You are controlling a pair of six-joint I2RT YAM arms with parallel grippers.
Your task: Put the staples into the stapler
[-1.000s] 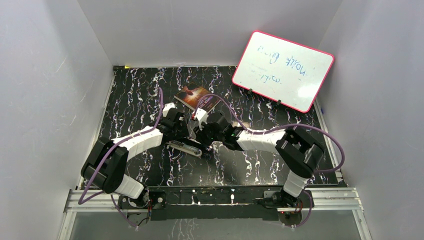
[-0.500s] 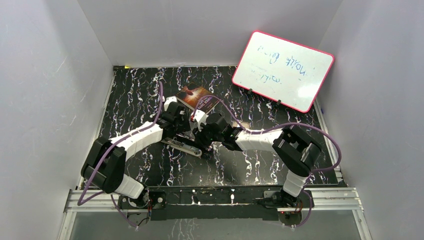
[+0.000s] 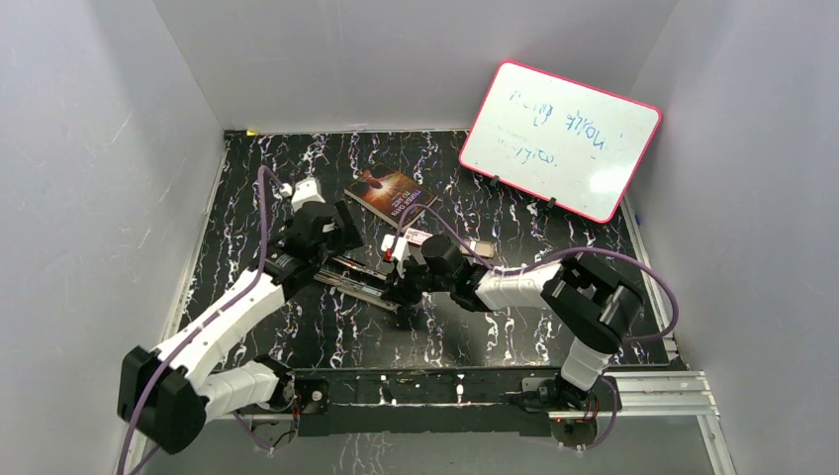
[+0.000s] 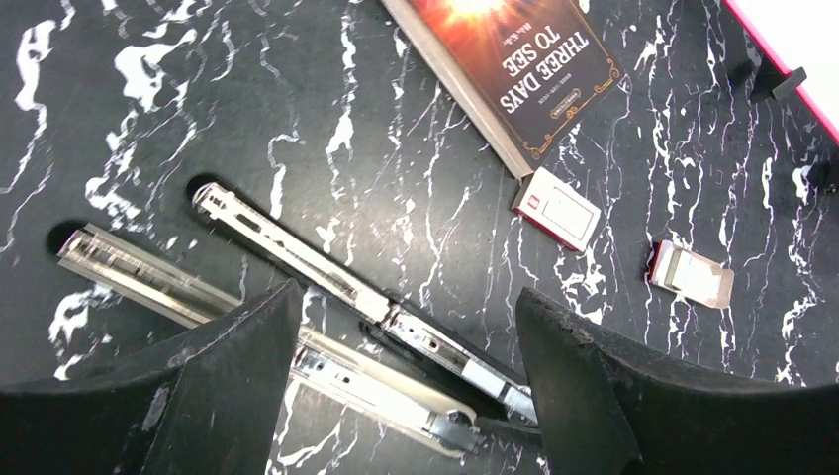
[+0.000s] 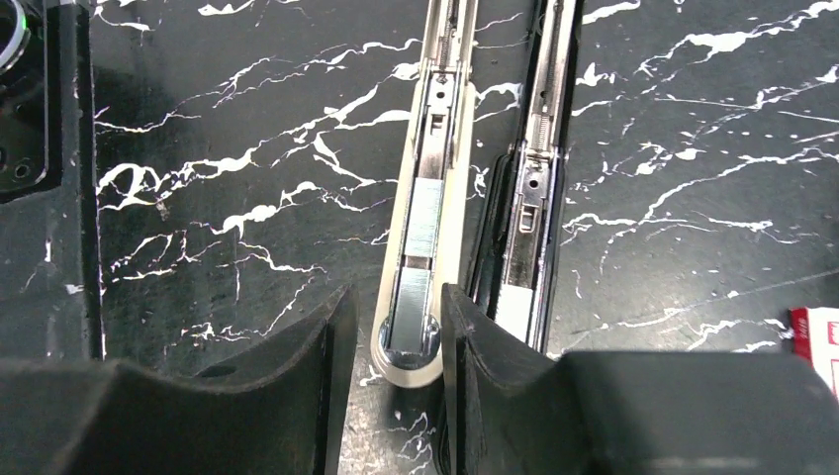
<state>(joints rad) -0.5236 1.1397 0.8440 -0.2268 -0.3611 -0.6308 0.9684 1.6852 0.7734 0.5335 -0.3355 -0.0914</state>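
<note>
Staples (image 5: 425, 220) lie as a short silver strip inside the channel of the stapler's pale rail, seen most clearly from the right wrist. The stapler (image 5: 436, 99) is swung fully open and lies flat on the black marbled table (image 3: 247, 178), with its pale rail and its black rail close side by side. The right gripper (image 5: 396, 381) sits low over the rounded end of the pale rail. Its jaws are part-way apart with that end between them, a sliver of table shows between one finger and the rail, and nothing is clamped. The strip sits just beyond those fingertips, further along the same channel, clear of both fingers. The left gripper (image 4: 406, 396) hangs above the stapler with its jaws wide and nothing in them, and both rails show between its fingers and run out past the tips. The small white-and-red staple box (image 4: 557, 208) lies just beside a corner of a book (image 4: 505, 59). Its grey tray (image 4: 693, 275) lies apart from it, and both are well away from the stapler
</note>
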